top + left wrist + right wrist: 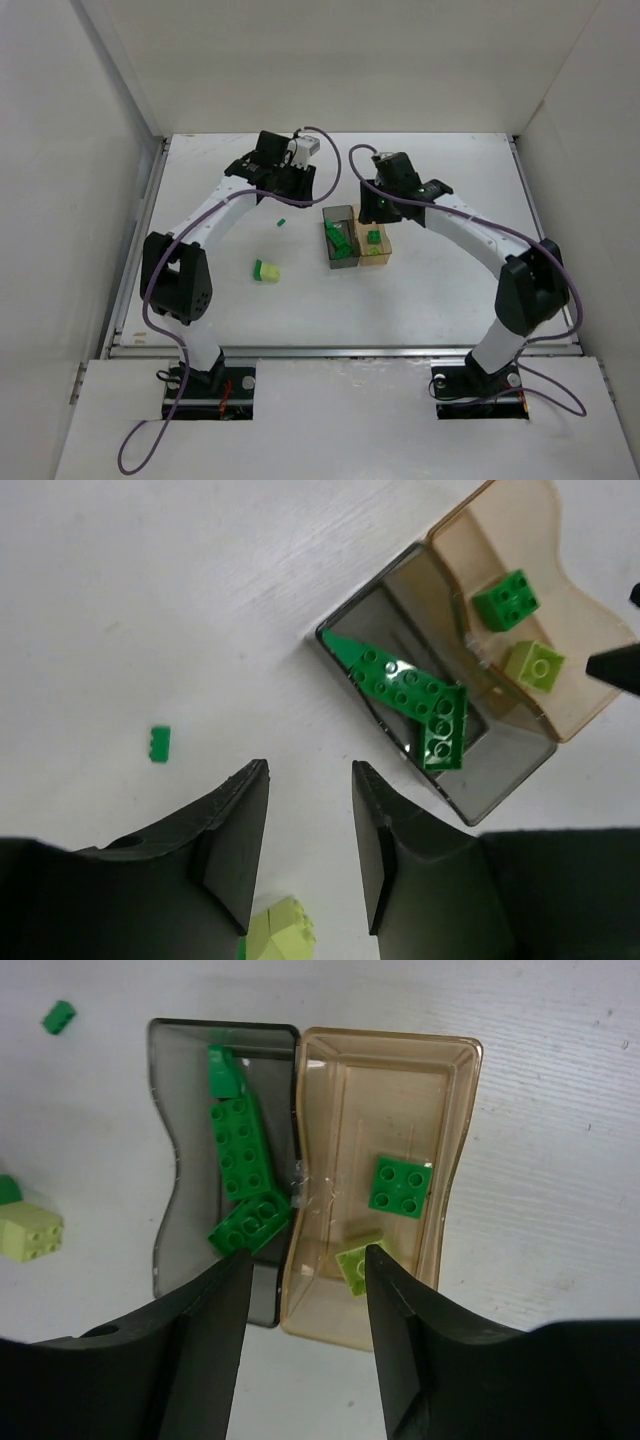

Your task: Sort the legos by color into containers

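Black fingers (pixel 235 850) of the left gripper (pixel 310 780) fill the bottom of the left wrist view. Its jaws stand apart with white surface (pixel 440 290) and part of a pale yellow-green block showing in the gap, pinching nothing. The right gripper (pixel 307 1260) is likewise spread and empty, hanging above the seam where the two containers meet.

Those containers sit side by side and touching, around the middle of the surface and a little toward its right edge. The smoky grey container (pixel 190 1080) is the one nearer the left edge, and the amber container (pixel 400 1090) is on its right.

Inside the grey one lies a long dark green plate (pixel 238 1145), with a shorter dark green brick (pixel 250 1222) at one end and a small dark green piece (pixel 222 1070) at the other. The amber one holds a dark green square brick (pixel 402 1186) and, just beside it, a pale yellow-green brick (pixel 358 1260) – two colours in one box.

Two legos lie loose on the surface, left of the containers. A tiny dark green brick (pixel 282 222) rests near the grey container, toward the far edge. A pale yellow-green block (pixel 266 271) lies farther toward the near and left edges – a bit of dark green touches its side.
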Action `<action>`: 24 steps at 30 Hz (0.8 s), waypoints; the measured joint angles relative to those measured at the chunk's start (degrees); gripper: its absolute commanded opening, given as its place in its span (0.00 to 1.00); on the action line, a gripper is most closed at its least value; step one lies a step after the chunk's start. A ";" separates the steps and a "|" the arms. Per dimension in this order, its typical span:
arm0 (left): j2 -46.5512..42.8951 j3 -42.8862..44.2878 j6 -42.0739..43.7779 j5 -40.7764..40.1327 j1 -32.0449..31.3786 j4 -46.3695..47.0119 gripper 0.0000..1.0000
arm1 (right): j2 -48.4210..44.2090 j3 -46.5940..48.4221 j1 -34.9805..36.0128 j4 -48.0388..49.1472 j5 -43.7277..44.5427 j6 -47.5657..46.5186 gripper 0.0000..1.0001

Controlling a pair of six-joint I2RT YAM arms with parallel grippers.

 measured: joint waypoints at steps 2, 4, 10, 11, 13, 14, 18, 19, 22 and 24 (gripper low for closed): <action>0.24 -2.82 -1.33 -1.60 0.11 0.50 0.41 | 3.13 1.14 -0.02 -0.72 0.68 0.15 0.53; 0.57 -4.87 -2.43 -2.14 -0.13 1.03 0.48 | 5.79 2.38 -0.02 -1.60 1.79 0.39 0.52; 2.14 -6.25 -5.22 -1.88 -0.85 5.53 0.51 | 10.80 4.33 0.70 -3.48 5.68 1.70 0.52; 2.49 -6.25 -5.51 -1.81 -0.90 6.56 0.51 | 11.63 4.50 0.96 -3.56 6.23 1.88 0.52; 3.17 -6.27 -6.03 -1.73 -0.92 8.04 0.51 | 13.51 5.07 1.51 -3.89 7.23 2.27 0.52; 3.91 -6.27 -6.29 -1.73 -0.92 8.59 0.49 | 14.45 5.44 1.64 -4.15 7.74 2.54 0.52; 6.62 -6.32 -7.17 -2.23 -1.16 10.08 0.47 | 17.35 6.29 1.86 -4.92 10.12 3.39 0.48; 7.19 -6.36 -7.30 -2.27 -1.20 10.14 0.47 | 17.77 6.43 1.86 -5.07 10.69 3.56 0.48; 7.91 -6.43 -7.67 -2.47 -1.55 10.29 0.47 | 18.60 7.02 1.84 -5.38 12.20 3.58 0.41; 7.93 -6.43 -7.80 -2.62 -1.84 10.38 0.47 | 18.84 7.26 1.84 -5.03 12.55 3.56 0.30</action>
